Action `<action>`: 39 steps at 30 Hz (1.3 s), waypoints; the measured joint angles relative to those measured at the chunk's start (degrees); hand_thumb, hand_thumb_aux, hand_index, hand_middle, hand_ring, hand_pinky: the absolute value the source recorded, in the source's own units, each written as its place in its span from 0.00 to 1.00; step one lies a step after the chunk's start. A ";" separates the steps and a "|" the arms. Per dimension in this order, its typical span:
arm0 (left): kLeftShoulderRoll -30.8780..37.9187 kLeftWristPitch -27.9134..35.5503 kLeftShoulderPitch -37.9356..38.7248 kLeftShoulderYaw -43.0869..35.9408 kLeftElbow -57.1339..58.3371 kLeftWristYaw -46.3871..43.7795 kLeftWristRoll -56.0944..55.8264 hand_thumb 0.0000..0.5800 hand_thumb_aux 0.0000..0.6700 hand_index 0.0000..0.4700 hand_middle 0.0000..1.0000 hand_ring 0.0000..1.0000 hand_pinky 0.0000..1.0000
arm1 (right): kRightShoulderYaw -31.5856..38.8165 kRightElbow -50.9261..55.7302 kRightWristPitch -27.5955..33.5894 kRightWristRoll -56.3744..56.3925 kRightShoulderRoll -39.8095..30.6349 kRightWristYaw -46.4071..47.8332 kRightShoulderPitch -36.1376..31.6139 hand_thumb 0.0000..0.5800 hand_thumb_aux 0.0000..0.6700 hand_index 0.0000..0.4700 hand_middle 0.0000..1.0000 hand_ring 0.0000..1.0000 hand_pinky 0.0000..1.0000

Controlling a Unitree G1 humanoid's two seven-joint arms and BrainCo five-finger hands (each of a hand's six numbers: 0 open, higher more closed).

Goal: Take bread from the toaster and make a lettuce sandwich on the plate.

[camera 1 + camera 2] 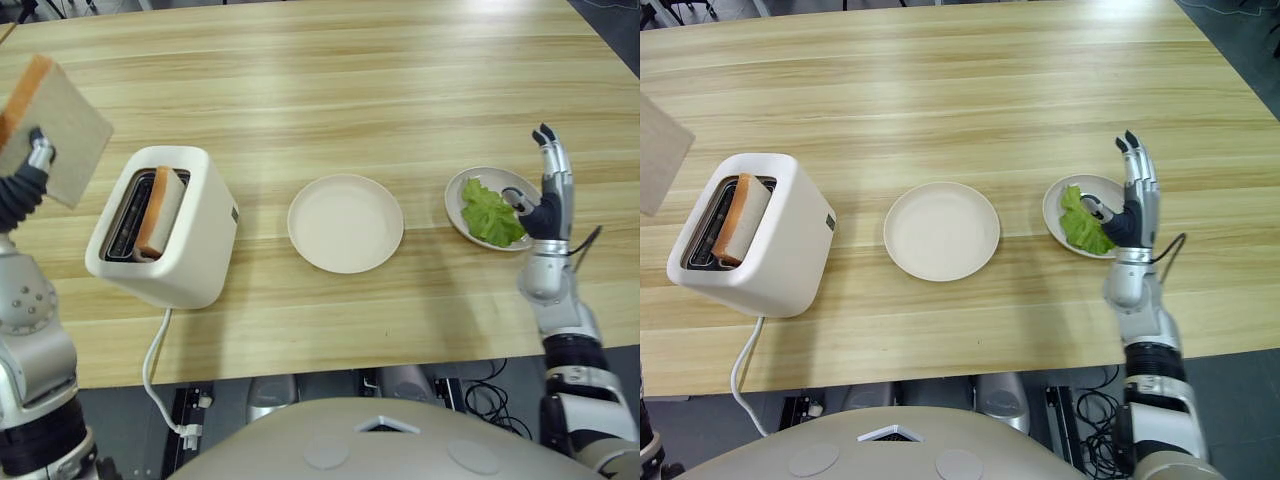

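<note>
Currently my left robot hand (25,185) grips a bread slice (62,122) raised left of the toaster (190,250), my right robot hand (548,190) spread open beside the lettuce (490,212); carried to the centre plate (345,255), that edge-held slice may slip.

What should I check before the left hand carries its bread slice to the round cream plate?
1. Tan square bread slice held in left hand: ok.
2. Round cream plate bare: ok.
3. Second bread slice upright in white toaster: ok.
4. Green lettuce leaf on small white plate: ok.
5. Right hand open by that plate: ok.
6. Firmness of left grip: cannot tell.
</note>
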 measured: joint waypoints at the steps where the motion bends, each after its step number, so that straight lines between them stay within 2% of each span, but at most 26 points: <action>1: 0.47 -0.76 -1.92 -1.17 -0.99 -0.45 -0.57 1.00 1.00 0.98 1.00 1.00 1.00 | 0.58 0.54 2.53 -2.50 -1.54 -2.06 0.12 0.00 0.00 0.00 0.00 0.00 0.00; 2: 0.46 -1.62 -4.94 -3.71 -2.23 -1.44 -1.17 1.00 1.00 0.98 1.00 1.00 1.00 | 2.10 1.90 6.29 -5.42 -3.48 -4.71 0.20 0.00 0.00 0.00 0.00 0.00 0.00; 4: -0.05 -2.70 -8.09 -8.02 -2.85 -3.42 -3.28 1.00 1.00 0.98 1.00 1.00 1.00 | 3.86 4.58 10.07 -7.86 -5.00 -6.26 -0.01 0.00 0.00 0.00 0.00 0.00 0.00; 8: -5.41 -4.78 -14.12 -24.19 -1.13 -12.06 -12.29 1.00 1.00 0.98 1.00 1.00 1.00 | 8.93 12.10 16.16 -10.20 -6.34 -7.32 -1.83 0.00 0.00 0.00 0.00 0.00 0.00; 11: -7.70 -7.05 -18.87 -33.64 6.08 -17.92 -16.20 1.00 1.00 0.98 1.00 1.00 1.00 | 12.05 17.32 18.84 -10.28 -6.55 -7.05 -4.50 0.00 0.00 0.00 0.00 0.00 0.00; 14: -10.52 -8.62 -24.69 -39.55 17.15 -22.41 -18.79 1.00 1.00 0.98 1.00 1.00 1.00 | 14.02 21.51 19.75 -9.48 -6.95 -6.84 -6.35 0.00 0.00 0.00 0.00 0.00 0.00; 21: -13.32 -12.59 -29.50 -47.97 41.19 -29.31 -20.87 1.00 1.00 0.98 1.00 1.00 1.00 | 19.55 27.95 19.69 -7.56 -6.78 -6.08 -10.73 0.00 0.00 0.00 0.00 0.00 0.00; 27: -15.68 -17.40 -38.64 -49.65 57.94 -27.62 -19.30 1.00 1.00 0.98 1.00 1.00 1.00 | 23.49 29.89 19.40 -6.98 -6.76 -5.13 -13.78 0.00 0.00 0.00 0.00 0.00 0.00; 30: -16.40 -19.39 -40.18 -50.34 63.22 -26.80 -18.31 1.00 1.00 0.98 1.00 1.00 1.00 | 24.91 31.12 19.12 -6.50 -6.47 -3.83 -14.62 0.00 0.00 0.00 0.00 0.00 0.00; 32: -16.71 -20.72 -40.32 -50.70 66.57 -25.83 -17.70 1.00 1.00 0.98 1.00 1.00 1.00 | 26.37 32.11 19.13 -6.30 -6.36 -3.24 -14.98 0.21 0.11 0.11 0.00 0.00 0.00; 33: -17.03 -21.20 -40.47 -50.84 68.30 -25.23 -17.28 1.00 1.00 0.98 1.00 1.00 1.00 | 26.91 32.46 19.16 -6.23 -6.30 -2.93 -15.08 0.26 0.14 0.13 0.00 0.00 0.00; 35: -17.75 -22.45 -41.00 -51.00 70.88 -23.71 -16.29 1.00 1.00 0.98 1.00 1.00 1.00 | 27.70 32.91 19.25 -6.02 -6.25 -2.21 -15.32 0.47 0.27 0.27 0.00 0.00 0.00; 36: -17.88 -22.97 -41.25 -51.14 71.80 -23.19 -16.15 0.99 0.89 0.87 1.00 1.00 1.00 | 28.25 33.16 19.29 -6.00 -6.20 -1.96 -15.60 0.56 0.34 0.33 0.00 0.00 0.00; 37: -18.05 -23.57 -41.68 -51.52 73.09 -22.74 -15.72 0.91 0.69 0.68 1.00 1.00 1.00 | 28.84 33.49 19.36 -5.91 -6.13 -1.40 -15.74 0.68 0.43 0.42 0.00 0.00 0.00; 38: -18.14 -23.96 -42.00 -52.00 73.88 -22.54 -15.61 0.78 0.53 0.52 1.00 1.00 1.00 | 29.13 33.77 19.39 -5.91 -6.04 -1.03 -15.78 0.79 0.54 0.53 0.00 0.00 0.00; 39: -18.30 -24.51 -42.16 -52.40 74.72 -22.26 -15.16 0.69 0.44 0.43 1.00 1.00 1.00 | 29.31 34.13 19.41 -5.84 -5.78 -0.71 -15.89 0.83 0.59 0.58 0.00 0.00 0.00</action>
